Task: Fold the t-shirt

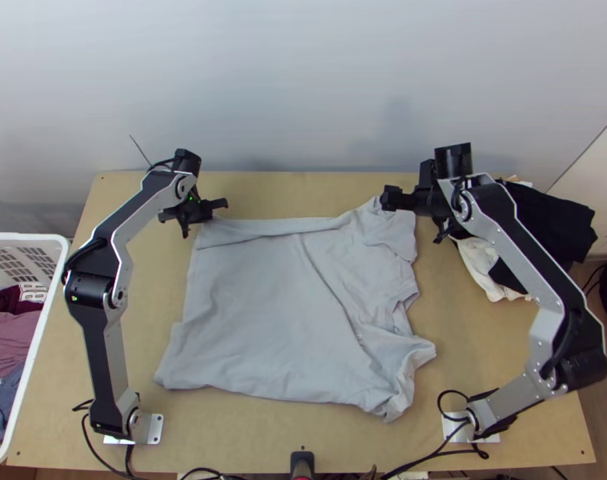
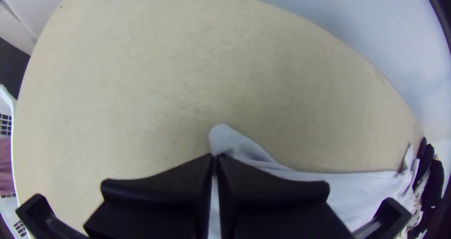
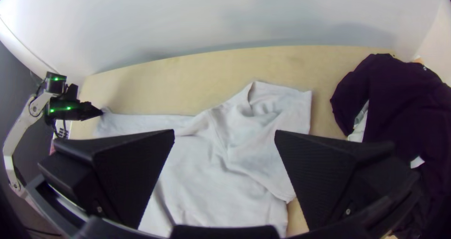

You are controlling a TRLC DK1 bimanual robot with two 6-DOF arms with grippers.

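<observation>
My left fingers [image 2: 169, 187] are pinching the t-shirt [image 1: 255, 320] by one corner, my right fingers [image 3: 134, 168] are standing open — I am fearing one-sided pulling could skew it.

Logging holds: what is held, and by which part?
The left gripper holds the shirt by its far left corner; the right gripper is open, holding nothing.

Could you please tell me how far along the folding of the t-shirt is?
The t-shirt lies mostly spread on the table, its right side rumpled. The left hand pinches its far left corner; the right hand is open near its far right end. Left to do, apparently: straightening and the main folds.
</observation>
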